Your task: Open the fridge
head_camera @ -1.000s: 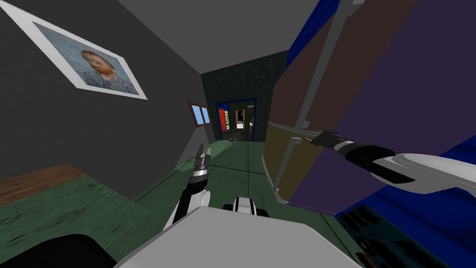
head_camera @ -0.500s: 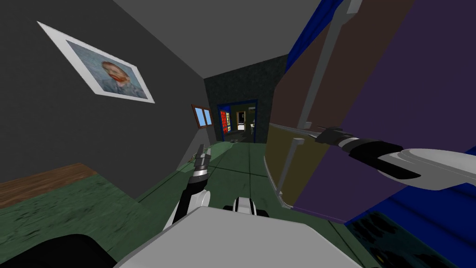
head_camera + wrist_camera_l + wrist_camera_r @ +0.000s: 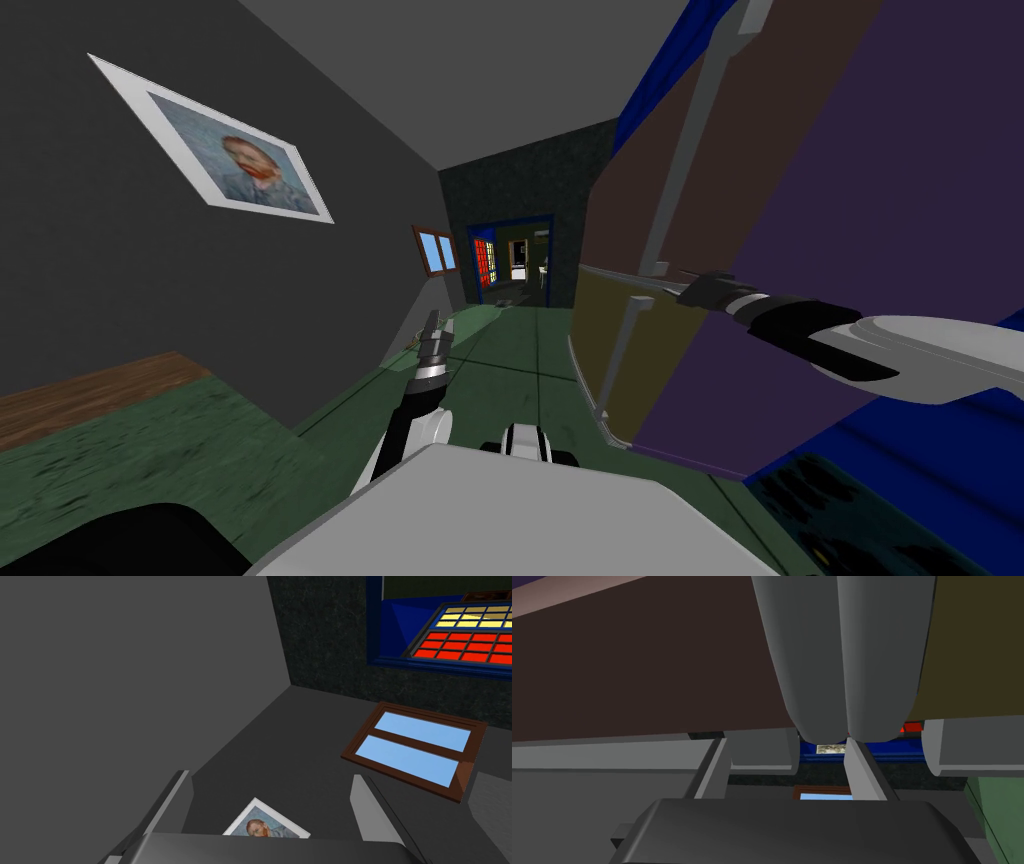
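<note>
The fridge stands to my right with a brown upper door (image 3: 630, 190), an olive lower door (image 3: 665, 360) and a purple side (image 3: 850, 200). A long grey handle (image 3: 690, 140) runs down the upper door, and a shorter handle (image 3: 617, 355) runs down the lower one. My right gripper (image 3: 683, 280) reaches to the upper handle's lower end. In the right wrist view the right gripper (image 3: 786, 741) has its fingers narrowed around that handle's foot (image 3: 760, 751), under the thick grey door edges. My left gripper (image 3: 432, 335) hangs open over the floor, away from the fridge.
A dark grey wall with a portrait (image 3: 240, 165) runs along my left, with a small window (image 3: 433, 247) further on. The green floor (image 3: 500, 350) leads to a blue-framed doorway (image 3: 512, 255). Blue wall (image 3: 650, 70) shows behind the fridge.
My view swung a little, shifting the portrait rightward. The right gripper stays at the handle's lower end. The left arm has not moved.
</note>
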{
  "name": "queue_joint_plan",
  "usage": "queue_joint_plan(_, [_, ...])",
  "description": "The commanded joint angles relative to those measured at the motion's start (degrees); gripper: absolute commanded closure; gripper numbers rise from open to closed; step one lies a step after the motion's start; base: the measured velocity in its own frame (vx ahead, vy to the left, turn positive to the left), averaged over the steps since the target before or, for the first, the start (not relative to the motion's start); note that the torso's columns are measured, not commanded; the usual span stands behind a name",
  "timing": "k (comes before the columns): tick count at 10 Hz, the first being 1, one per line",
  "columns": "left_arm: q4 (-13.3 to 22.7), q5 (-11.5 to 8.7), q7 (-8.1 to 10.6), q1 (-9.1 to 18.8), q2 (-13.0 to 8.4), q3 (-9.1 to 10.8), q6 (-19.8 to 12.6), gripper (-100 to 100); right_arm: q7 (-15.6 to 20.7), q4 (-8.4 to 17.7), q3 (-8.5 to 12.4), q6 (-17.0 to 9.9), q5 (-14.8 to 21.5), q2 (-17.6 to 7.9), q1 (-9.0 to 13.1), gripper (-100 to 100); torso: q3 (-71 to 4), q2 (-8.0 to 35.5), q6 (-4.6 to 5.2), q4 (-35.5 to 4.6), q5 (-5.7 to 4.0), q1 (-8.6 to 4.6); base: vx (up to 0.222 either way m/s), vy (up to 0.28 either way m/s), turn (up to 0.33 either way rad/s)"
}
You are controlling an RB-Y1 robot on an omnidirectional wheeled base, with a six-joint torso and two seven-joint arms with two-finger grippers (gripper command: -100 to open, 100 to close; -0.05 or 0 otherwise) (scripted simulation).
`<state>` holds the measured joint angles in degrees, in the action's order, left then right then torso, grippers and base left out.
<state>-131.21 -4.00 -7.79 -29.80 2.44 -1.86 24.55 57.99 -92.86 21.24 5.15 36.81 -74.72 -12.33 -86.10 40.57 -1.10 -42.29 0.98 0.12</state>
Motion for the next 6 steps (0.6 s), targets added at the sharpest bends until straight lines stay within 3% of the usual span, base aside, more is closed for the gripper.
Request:
queue_joint_plan(1, [0.00, 0.00, 0.00, 0.00, 0.00, 0.00, 0.00, 0, 0.12, -0.01, 1.97, -1.27, -0.05, -1.17, 0.76, -100, 0.02, 0.02, 0.08, 0.03, -0.06, -0.02, 0.013, -0.001, 0.003])
queue_joint_plan(3, [-0.01, 0.00, 0.00, -0.01, 0.00, 0.00, 0.01, 0, 0.24, -0.22, 0.82, -0.44, 0.08, -0.21, -0.03, -100, 0.71, 0.71, 0.67, 0.21, -0.69, -0.07, -0.004, -0.004, -0.002])
queue_joint_plan(4, [-0.01, 0.00, 0.00, -0.01, 0.00, 0.00, 0.00, 0, 0.23, -0.22, 0.82, -0.41, 0.07, -0.21, -0.03, 100, 1.27, 1.38, 0.95, 0.09, -0.92, -0.15, 0.001, 0.007, -0.040])
queue_joint_plan(6, [0.00, 0.00, 0.00, -0.01, 0.01, -0.01, 0.00, 0, 0.15, 0.73, 1.02, -1.57, -0.18, -0.64, -0.36, 100, 1.15, 1.11, 0.86, 0.37, -1.08, 0.07, 0.073, 0.184, -0.052])
